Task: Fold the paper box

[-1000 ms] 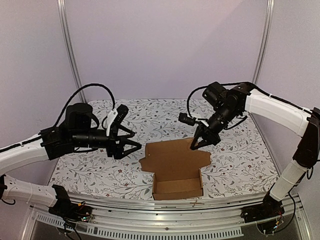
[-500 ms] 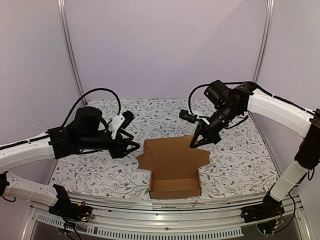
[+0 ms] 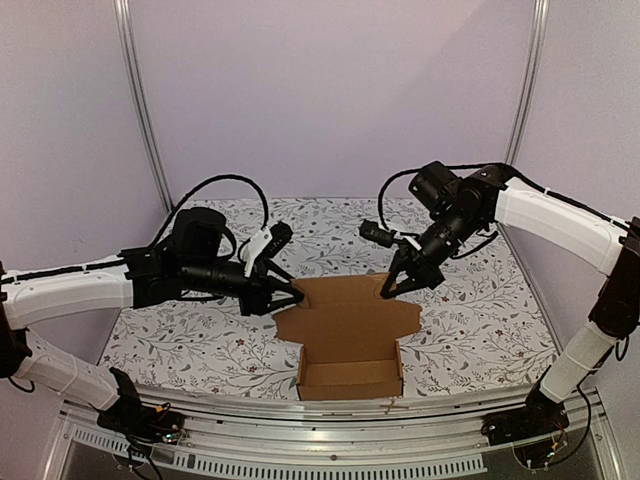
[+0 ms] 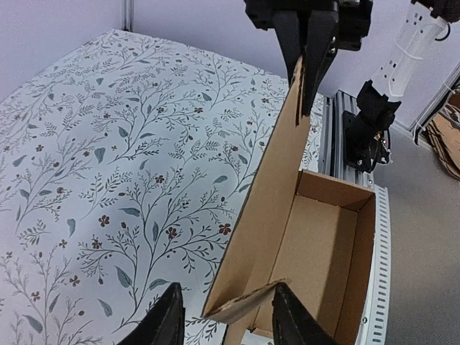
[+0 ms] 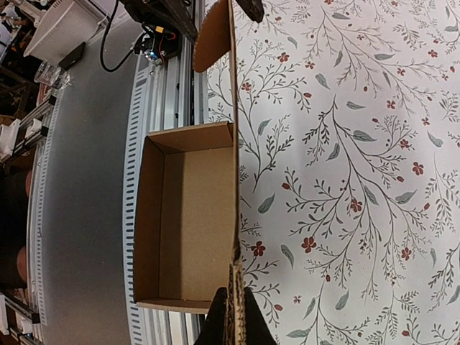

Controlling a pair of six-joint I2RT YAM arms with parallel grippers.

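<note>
The paper box (image 3: 350,372) is plain brown cardboard, an open tray near the table's front edge with its lid panel (image 3: 345,312) tilted up behind it. My right gripper (image 3: 392,288) is shut on the lid's far edge, seen edge-on in the right wrist view (image 5: 233,320). My left gripper (image 3: 297,296) is at the lid's left side. In the left wrist view its jaws (image 4: 226,320) are open, and the lid's side flap (image 4: 244,302) lies between the fingers, touching the right one. The tray's inside (image 4: 323,251) is bare.
The table carries a floral cloth (image 3: 480,310). An aluminium rail (image 3: 330,425) runs along the front edge right below the box. Metal posts (image 3: 140,100) and pale walls close in the back and sides. Loose cardboard (image 4: 447,136) lies off the table.
My left arm has swung right to the lid's left flap and its jaws have narrowed around it. The box has shifted slightly left. My right gripper has kept its hold.
</note>
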